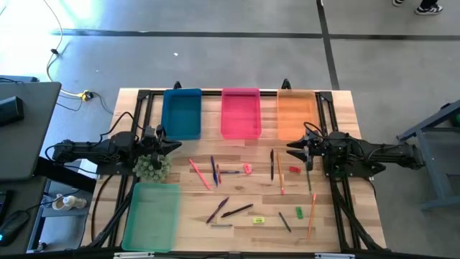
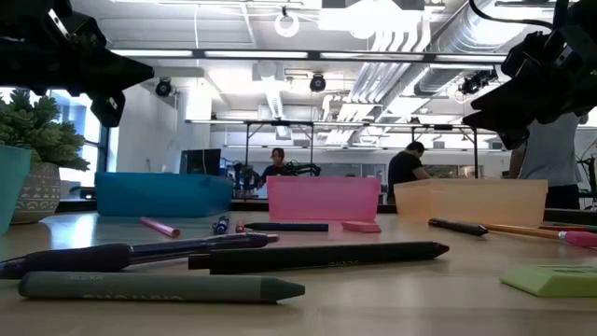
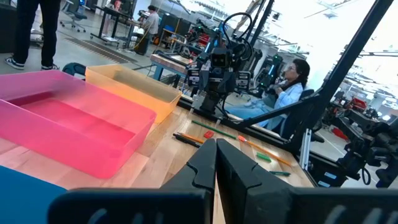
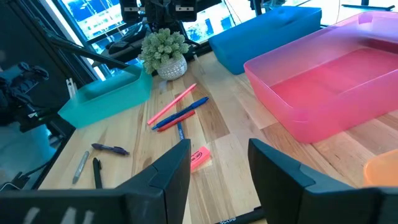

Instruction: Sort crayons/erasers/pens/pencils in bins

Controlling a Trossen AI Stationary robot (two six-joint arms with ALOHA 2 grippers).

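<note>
Pens, pencils, crayons and erasers lie loose on the wooden table [image 1: 338, 216]: a pink stick [image 1: 199, 173], blue pens [image 1: 214, 171], a pink eraser [image 1: 247, 169], a black pen [image 1: 272, 164], orange pencils [image 1: 280, 174], a green eraser [image 1: 299, 212] and a yellow eraser [image 1: 259, 220]. The blue bin [image 1: 181, 114], pink bin [image 1: 240, 114] and orange bin [image 1: 296, 114] stand along the far edge. The green bin [image 1: 151, 216] is at the near left. My left gripper [image 3: 216, 155] hangs shut at the table's left. My right gripper [image 4: 217, 155] hangs open at the right, above the table.
A small potted plant [image 1: 152, 167] stands under the left arm, between the blue bin and the green bin. A dark frame [image 1: 215, 92] runs round the table's edges. People sit and stand in the room beyond the far edge.
</note>
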